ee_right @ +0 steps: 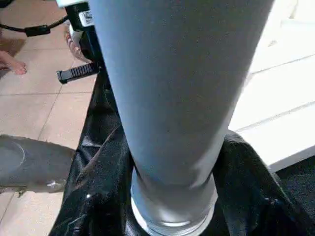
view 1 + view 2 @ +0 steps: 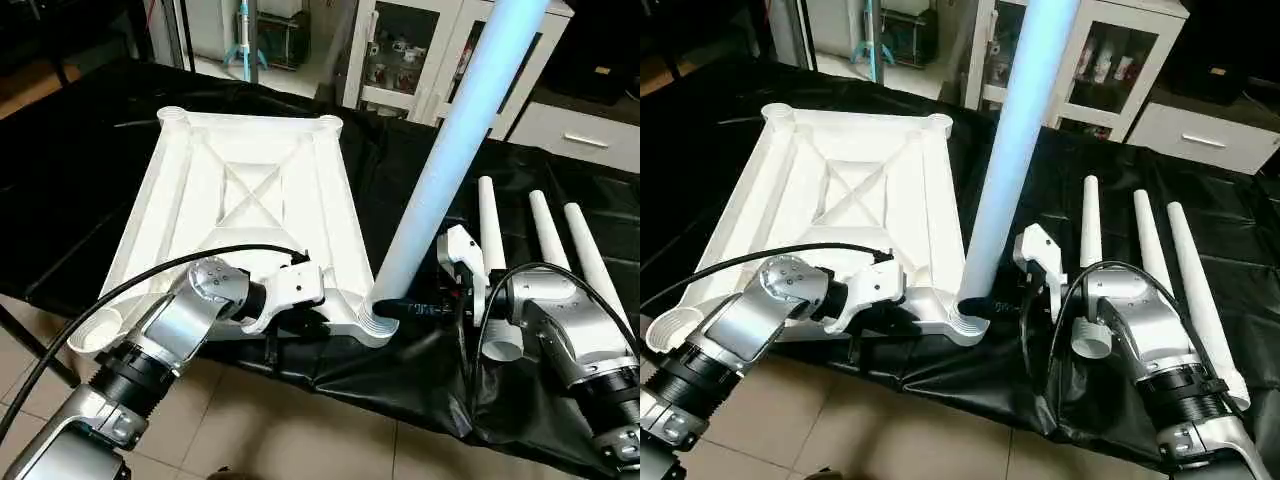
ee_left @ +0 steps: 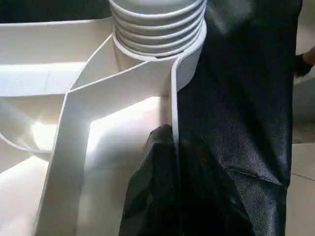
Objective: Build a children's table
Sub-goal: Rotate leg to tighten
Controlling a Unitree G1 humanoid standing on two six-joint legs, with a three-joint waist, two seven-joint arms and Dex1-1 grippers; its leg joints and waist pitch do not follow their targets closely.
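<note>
The children's table top point(image 2: 250, 190) lies upside down on the black cloth, X-ribs up. One white leg point(image 2: 450, 150) stands upright in its near right corner socket point(image 2: 372, 325), threads showing at the collar point(image 3: 157, 29). My left gripper point(image 2: 300, 322) is shut on the top's near rim point(image 3: 173, 108), one finger on each side of the thin wall. My right gripper point(image 2: 398, 308) reaches in from the right at the foot of the standing leg point(image 1: 172, 98), its fingers pressed against both sides.
Three spare legs point(image 2: 548, 240) lie side by side on the cloth to the right, behind my right forearm. The work table's front edge point(image 2: 330, 385) runs just below the grippers, with tiled floor beyond. A white cabinet point(image 2: 410, 50) stands behind. A person's foot point(image 1: 10, 66) is on the floor.
</note>
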